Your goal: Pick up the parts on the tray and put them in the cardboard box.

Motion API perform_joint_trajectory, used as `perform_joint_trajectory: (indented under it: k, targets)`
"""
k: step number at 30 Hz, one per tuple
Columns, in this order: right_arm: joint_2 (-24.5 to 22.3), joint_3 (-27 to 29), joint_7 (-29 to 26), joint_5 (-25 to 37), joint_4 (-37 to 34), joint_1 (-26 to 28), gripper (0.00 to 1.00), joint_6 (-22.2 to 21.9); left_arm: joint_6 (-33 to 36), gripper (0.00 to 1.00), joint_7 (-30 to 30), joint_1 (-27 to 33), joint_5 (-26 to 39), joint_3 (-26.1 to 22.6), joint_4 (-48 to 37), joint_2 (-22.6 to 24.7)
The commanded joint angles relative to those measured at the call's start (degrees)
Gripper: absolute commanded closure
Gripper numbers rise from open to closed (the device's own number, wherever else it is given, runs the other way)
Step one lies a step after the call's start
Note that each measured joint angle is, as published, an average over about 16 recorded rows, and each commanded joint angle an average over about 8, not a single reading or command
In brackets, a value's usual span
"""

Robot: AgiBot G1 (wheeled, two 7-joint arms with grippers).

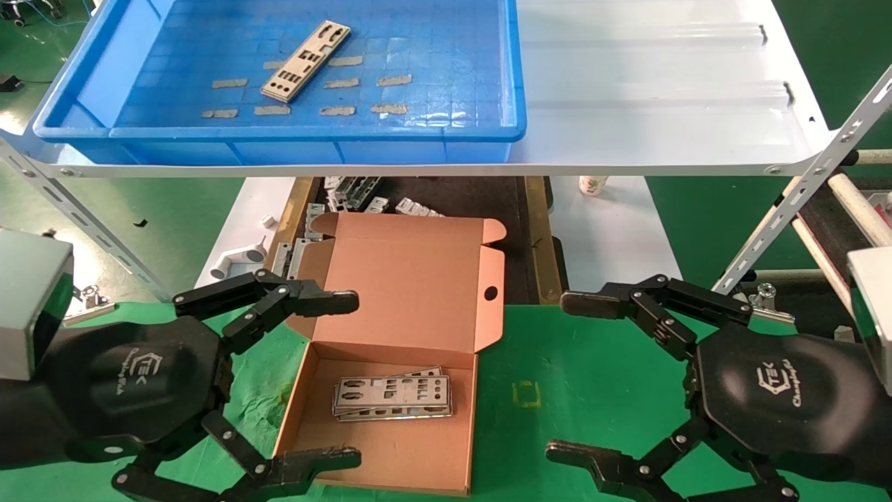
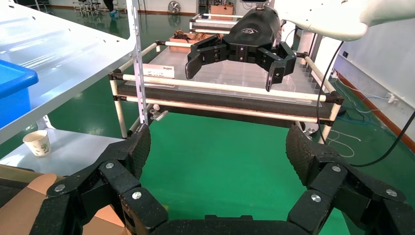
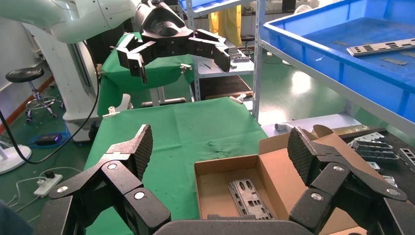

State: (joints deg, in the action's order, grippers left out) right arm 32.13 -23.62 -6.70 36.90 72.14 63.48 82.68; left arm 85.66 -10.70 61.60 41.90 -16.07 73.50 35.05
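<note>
Overhead, a white shelf [image 1: 662,104] spans the far side of the scene, its front edge running straight across above the work area. On the shelf's left part sits the blue tray [image 1: 104,77], its raised rim flush with the shelf's front edge. One part [image 1: 305,61] lies slantwise on the tray floor, well clear of every wall, among tan tape strips [image 1: 394,80]. To the tray's right the shelf is bare white panel.

Below and nearer, a green cloth [image 1: 592,390] covers the table. The box [image 1: 390,362] stands open left of centre, lid folded back and leaning away, with a round hole [image 1: 490,293] near the lid's right edge. A small stack of parts [image 1: 392,398] lies flat on the box floor, near the middle, a little toward the lid's fold. Wide green cloth lies free to the right of the box.

The left gripper [image 1: 352,380] hovers at the box's left edge, spread wide and holding nothing, one finger near the lid's fold and the other by the box's near corner. The right gripper [image 1: 564,380] hangs over the open cloth to the right, likewise spread wide and empty, well apart from the box.

A paper cup [image 1: 592,185] stands under the shelf edge.
</note>
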Motion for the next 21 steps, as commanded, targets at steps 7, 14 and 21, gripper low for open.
perform_joint_trajectory:
  k: [7,14,21]
  targets:
    - [0.0,0.0,0.0,0.0,0.0,0.0,0.0,0.0,0.0,0.0,0.0,0.0,0.0,0.0,0.0,0.0]
    - [0.0,0.0,0.0,0.0,0.0,0.0,0.0,0.0,0.0,0.0,0.0,0.0,0.0,0.0,0.0,0.0]
    - [0.0,0.0,0.0,0.0,0.0,0.0,0.0,0.0,0.0,0.0,0.0,0.0,0.0,0.0,0.0,0.0]
